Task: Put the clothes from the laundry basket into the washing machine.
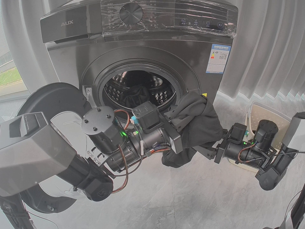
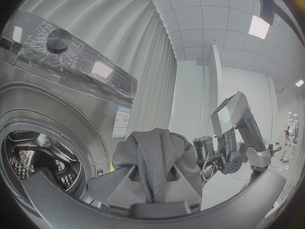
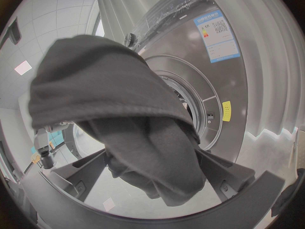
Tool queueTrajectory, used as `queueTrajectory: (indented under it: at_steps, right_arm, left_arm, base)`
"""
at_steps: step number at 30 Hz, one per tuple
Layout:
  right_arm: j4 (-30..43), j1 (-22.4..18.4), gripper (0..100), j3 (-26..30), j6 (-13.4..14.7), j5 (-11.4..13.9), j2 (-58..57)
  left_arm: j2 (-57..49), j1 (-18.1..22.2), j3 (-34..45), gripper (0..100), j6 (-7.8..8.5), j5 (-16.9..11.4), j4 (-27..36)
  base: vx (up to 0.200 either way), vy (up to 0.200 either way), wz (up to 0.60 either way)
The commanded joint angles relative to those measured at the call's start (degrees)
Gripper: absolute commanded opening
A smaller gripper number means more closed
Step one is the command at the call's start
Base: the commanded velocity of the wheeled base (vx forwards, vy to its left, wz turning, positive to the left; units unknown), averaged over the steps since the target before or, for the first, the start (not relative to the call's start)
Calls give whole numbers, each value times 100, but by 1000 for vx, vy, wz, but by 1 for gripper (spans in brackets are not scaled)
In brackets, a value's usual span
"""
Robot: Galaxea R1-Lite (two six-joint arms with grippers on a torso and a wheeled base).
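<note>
A dark grey garment hangs in the air just in front of the lower right rim of the washing machine's open drum. My left gripper is shut on its upper folds; in the left wrist view the cloth is pinched between the fingers. My right gripper is under the garment from the right, open, with the cloth draped over and sagging between its spread fingers. Another dark item lies inside the drum. The white laundry basket stands on the floor at the right.
The round machine door is swung open to the left, behind my left arm. Pale curtains hang behind and to the right of the machine. Grey floor lies bare in front of it.
</note>
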Motion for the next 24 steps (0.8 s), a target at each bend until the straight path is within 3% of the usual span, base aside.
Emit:
queueTrajectory:
  at_steps: [1, 7, 9, 10, 17, 24]
  right_arm:
    - [-14, 219, 100, -366, 35, -197, 573]
    - [-14, 474, 100, -568, 193, -390, 520]
    - [-14, 589, 100, -639, 255, -557, 441]
    - [-14, 606, 0, -621, 272, -575, 415]
    - [-14, 633, 0, -357, 290, -584, 81]
    - [3, 720, 0, 574, 263, -557, -816]
  left_arm:
    - [-8, -4, 14, 0, -3, 3, -8]
    - [9, -4, 6, 0, -12, 39, -8]
    - [9, -4, 14, 0, -3, 179, -17]
    - [9, -4, 14, 0, -3, 197, -17]
    - [36, 57, -12, 0, -12, 232, -8]
    - [115, 233, -38, 0, -3, 390, 1]
  base:
    - [0, 0, 0]
    - [0, 0, 0]
    - [0, 0, 0]
    - [0, 0, 0]
    - [0, 0, 0]
    - [0, 0, 0]
